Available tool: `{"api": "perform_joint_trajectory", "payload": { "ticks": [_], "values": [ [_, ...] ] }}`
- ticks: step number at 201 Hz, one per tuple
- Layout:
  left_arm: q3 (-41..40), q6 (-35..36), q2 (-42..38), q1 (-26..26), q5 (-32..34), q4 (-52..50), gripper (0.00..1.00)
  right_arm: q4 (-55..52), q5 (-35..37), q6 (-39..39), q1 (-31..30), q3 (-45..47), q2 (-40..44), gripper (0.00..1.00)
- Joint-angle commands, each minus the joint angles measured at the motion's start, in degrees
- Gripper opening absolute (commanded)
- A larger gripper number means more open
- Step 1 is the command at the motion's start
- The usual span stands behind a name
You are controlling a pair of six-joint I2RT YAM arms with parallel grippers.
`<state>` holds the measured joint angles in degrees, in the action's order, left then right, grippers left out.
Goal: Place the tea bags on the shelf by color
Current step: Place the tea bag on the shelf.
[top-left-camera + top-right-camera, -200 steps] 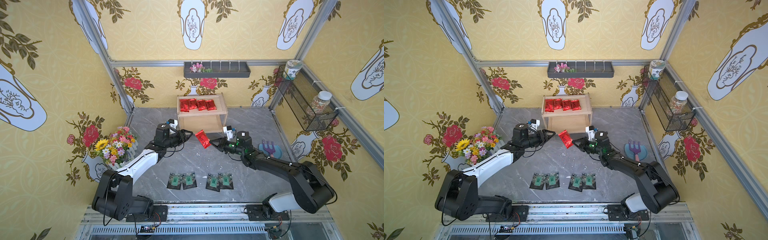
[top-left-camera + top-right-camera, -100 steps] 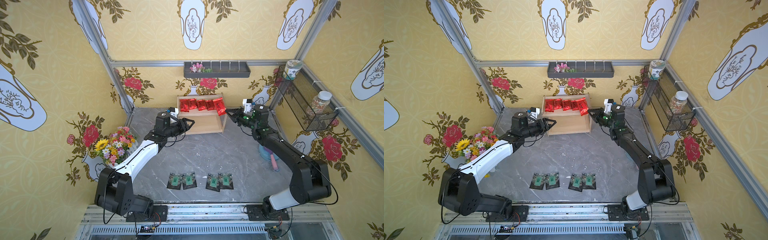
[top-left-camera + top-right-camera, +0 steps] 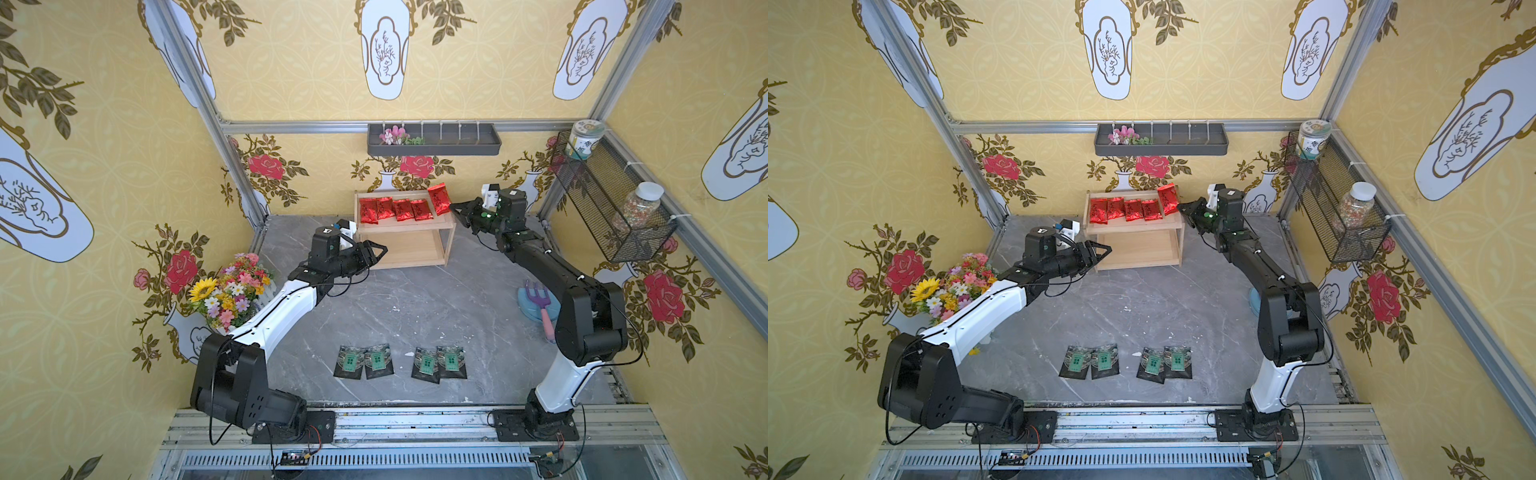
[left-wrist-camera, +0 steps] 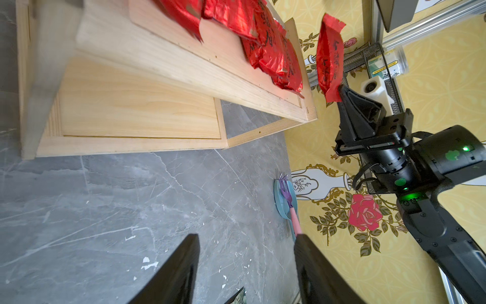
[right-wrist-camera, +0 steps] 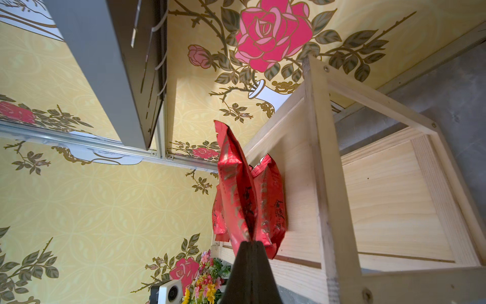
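Right hand [image 3: 453, 206] pinching a red tea bag [image 3: 439, 198] at the end of the shelf [image 3: 409, 249].
Its jaws were pressed together on the sachet's lower corner and held it nearly upright just above the right end of the top tier, beside four red tea bags [image 3: 395, 209] lying in a row there. The left hand [image 3: 376, 249] hovered near the shelf's front left corner, jaws spread apart. Four black tea bags [image 3: 350, 362] lay in two pairs on the counter [image 3: 415, 307], well apart from the shelf.
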<state>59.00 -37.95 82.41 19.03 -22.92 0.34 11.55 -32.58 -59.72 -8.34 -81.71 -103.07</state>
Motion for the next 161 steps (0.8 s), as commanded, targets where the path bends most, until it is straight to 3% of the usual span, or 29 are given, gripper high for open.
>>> {"api": "perform_joint_trajectory", "payload": {
  "ticks": [1, 161],
  "values": [
    [-0.52, 0.86, 0.03, -0.22, -0.64, -0.08, 0.63, 0.97, 1.23, 0.77, -0.27, -0.58, -1.18, 0.0],
    [-1.68, 0.93, -0.86, -1.01, -0.64, 0.01, 0.64, -2.64, 5.33, 1.97, -1.78, -4.41, -4.89, 0.07]
  ]
}}
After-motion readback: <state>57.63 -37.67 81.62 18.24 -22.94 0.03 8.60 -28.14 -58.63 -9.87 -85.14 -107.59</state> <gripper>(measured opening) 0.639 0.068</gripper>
